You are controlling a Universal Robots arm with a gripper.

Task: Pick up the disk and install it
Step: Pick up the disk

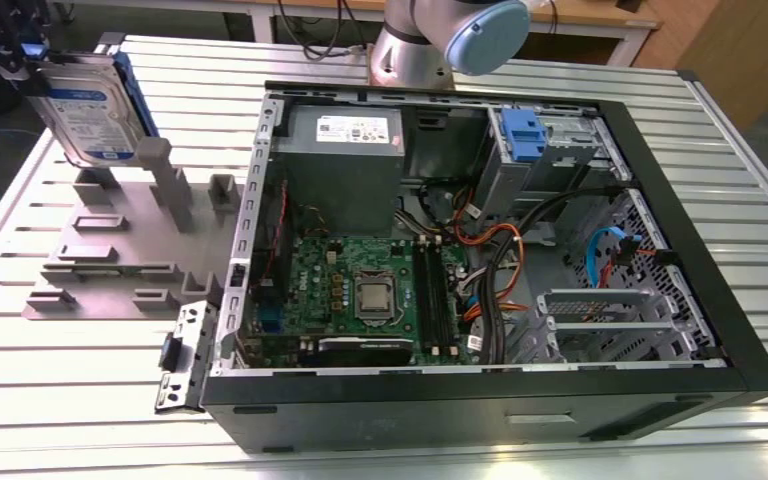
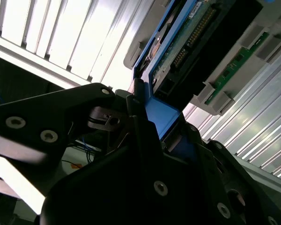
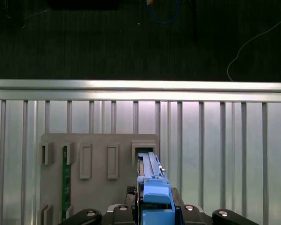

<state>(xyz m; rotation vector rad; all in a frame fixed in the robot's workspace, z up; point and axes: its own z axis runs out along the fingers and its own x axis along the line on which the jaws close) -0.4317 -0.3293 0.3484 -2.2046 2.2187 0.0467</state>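
gripper (image 1: 21, 55): closed on the disk's blue end piece; the blue plastic is pinched between its black fingers (image 2: 131, 105) in both wrist views
disk (image 1: 91, 108): in the gripper's grasp at the exterior view's far left, on edge and a bit tilted, label facing the camera, blue rail along its side
disk vs gripper: the gripper holds the upper end and the disk hangs down from it; in the first wrist view the disk (image 3: 151, 171) runs straight out from the gripper (image 3: 154, 211), seen edge-on
disk vs rack: lower end is over the grey rack (image 1: 111, 255), lined up with one of its slots in the first wrist view; cannot tell if it touches the rack
disk vs case: well apart from the open computer case (image 1: 711, 215), which lies to the exterior view's right of the rack
second wrist view: disk (image 2: 185, 35) shows its green circuit side, right next to the gripper (image 2: 152, 119)
counts: 1 disk, 1 gripper, 1 robot arm (image 1: 444, 35), 1 rack, 1 case
inside case: 1 blue clip (image 1: 523, 135), 1 grey box with white sticker (image 1: 344, 140)
on rack: 1 green card (image 3: 64, 176) standing in a slot
support: slatted metal table (image 1: 77, 405) under the rack and case
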